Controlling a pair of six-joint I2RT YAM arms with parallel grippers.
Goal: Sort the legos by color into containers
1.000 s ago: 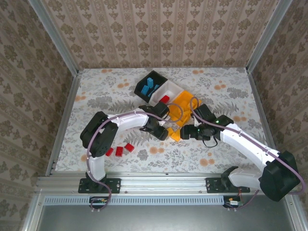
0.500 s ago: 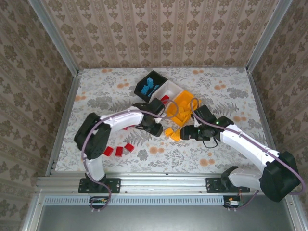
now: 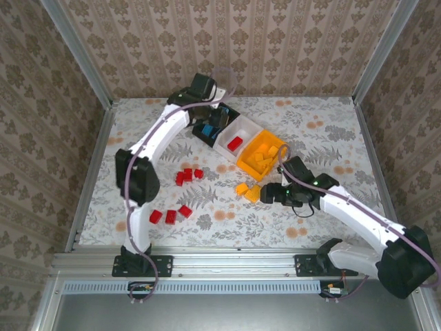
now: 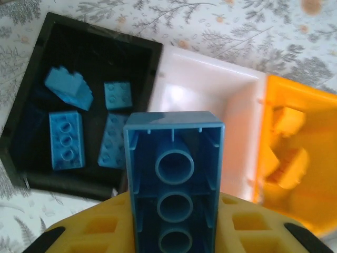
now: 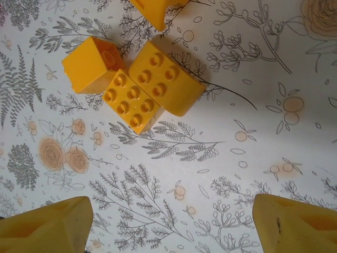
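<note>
Nearest me, by the left arm's base, three red legos (image 3: 169,215) lie loose on the flowered bench (image 3: 331,131). A little farther in, the right hand (image 3: 269,194) hangs low over the bench. Its fingers (image 5: 45,226) are spread wide with nothing between them. Just beyond it, a cluster of orange legos (image 5: 138,87) sits on the bench, the bricks touching one another. Off to the left of those, another small group of red legos (image 3: 187,174) lies scattered.

Beyond that runs the slanting row of containers, set side against side. First is the orange bin (image 4: 316,100) with orange bricks in it. Next is the white bin (image 4: 210,89) holding a single red brick (image 3: 235,143). Farthest off is the black bin (image 4: 31,68) with several blue bricks (image 4: 66,139) on its floor.

At the very back, the left arm reaches right across the bench. The left hand (image 4: 174,234) is clamped on a blue lego (image 4: 174,168), gripped end-on between its yellow pads (image 4: 95,232). The brick hangs above the edge of the black bin, close to where it meets the white one.
</note>
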